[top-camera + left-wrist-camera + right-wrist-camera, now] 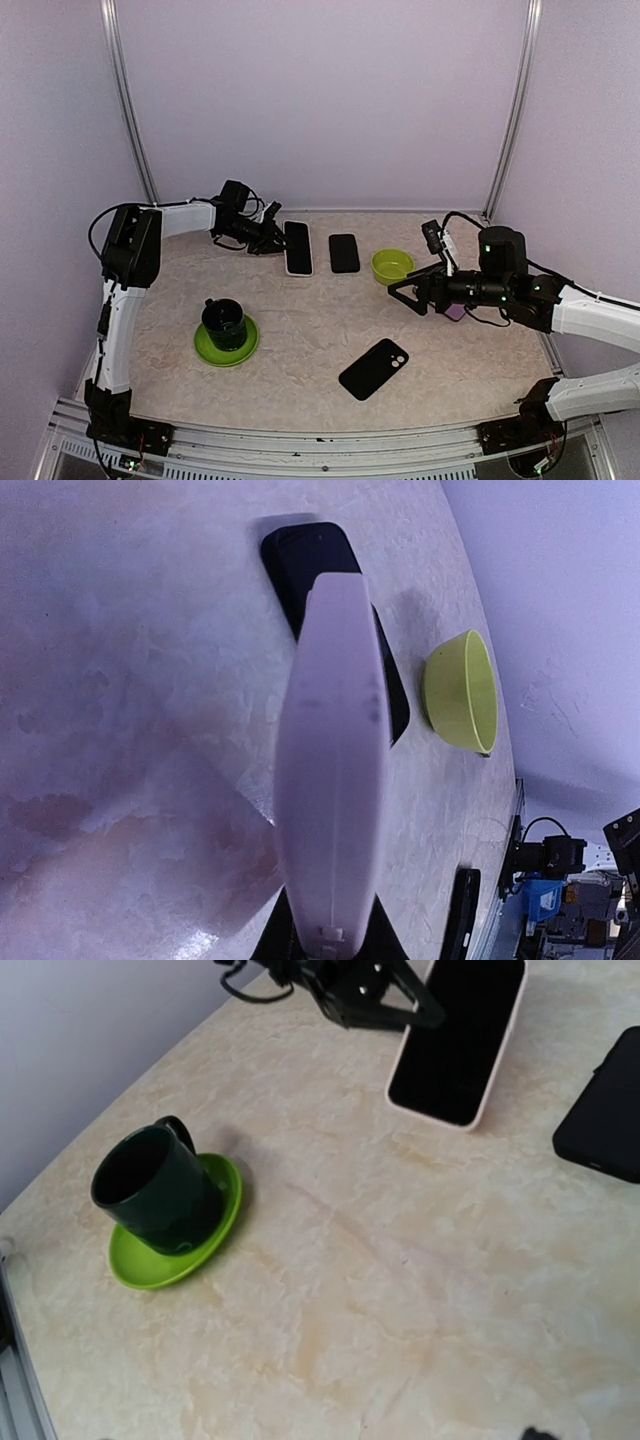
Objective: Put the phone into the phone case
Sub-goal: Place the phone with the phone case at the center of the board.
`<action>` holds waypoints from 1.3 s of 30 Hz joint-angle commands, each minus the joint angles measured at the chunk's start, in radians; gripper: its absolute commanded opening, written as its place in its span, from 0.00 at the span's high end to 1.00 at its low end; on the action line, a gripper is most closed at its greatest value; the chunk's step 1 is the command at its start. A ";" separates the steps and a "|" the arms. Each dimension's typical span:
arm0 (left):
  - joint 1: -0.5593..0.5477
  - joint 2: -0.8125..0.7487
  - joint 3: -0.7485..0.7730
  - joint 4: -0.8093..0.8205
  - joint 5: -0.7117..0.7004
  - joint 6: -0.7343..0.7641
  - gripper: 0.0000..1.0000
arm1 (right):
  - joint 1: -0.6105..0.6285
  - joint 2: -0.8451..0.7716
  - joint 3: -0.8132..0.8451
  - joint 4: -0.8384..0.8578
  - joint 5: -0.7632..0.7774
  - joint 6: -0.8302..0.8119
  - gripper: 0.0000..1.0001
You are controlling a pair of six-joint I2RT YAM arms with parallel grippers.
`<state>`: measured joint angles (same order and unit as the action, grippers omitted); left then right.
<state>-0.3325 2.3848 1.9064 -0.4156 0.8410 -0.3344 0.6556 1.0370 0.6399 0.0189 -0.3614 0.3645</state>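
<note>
Nearest the arm bases, on the worktop (300, 330), an empty black phone (373, 368) case lay back up, camera holes showing, well apart from a dark green mug (223, 322) on its lime saucer (246, 349). Farther back, the right gripper (405, 297) hovered with jaws spread beside a lime bowl (385, 272). Farthest, the left gripper (272, 238) held a pale-edged phone above the worktop, just beside a black slab (344, 253).

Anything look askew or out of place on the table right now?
Only the black phone case near the front: it lies diagonal and alone, while the pale-edged phone is held in the left gripper and the black slab sits straight at the back. Nothing spilled.
</note>
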 commanded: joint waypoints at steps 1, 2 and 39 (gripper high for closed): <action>0.001 0.022 0.028 0.064 0.078 0.000 1.00 | -0.011 0.012 -0.017 0.003 0.010 0.018 0.15; 0.001 0.029 0.027 0.078 0.084 -0.006 1.00 | -0.011 0.014 -0.018 0.006 0.008 0.022 0.15; 0.016 0.207 0.200 0.127 0.035 -0.050 0.74 | -0.012 0.057 -0.066 0.067 -0.002 0.061 0.15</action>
<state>-0.3260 2.5660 2.0708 -0.3359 0.8894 -0.3916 0.6552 1.0866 0.5907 0.0578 -0.3588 0.4175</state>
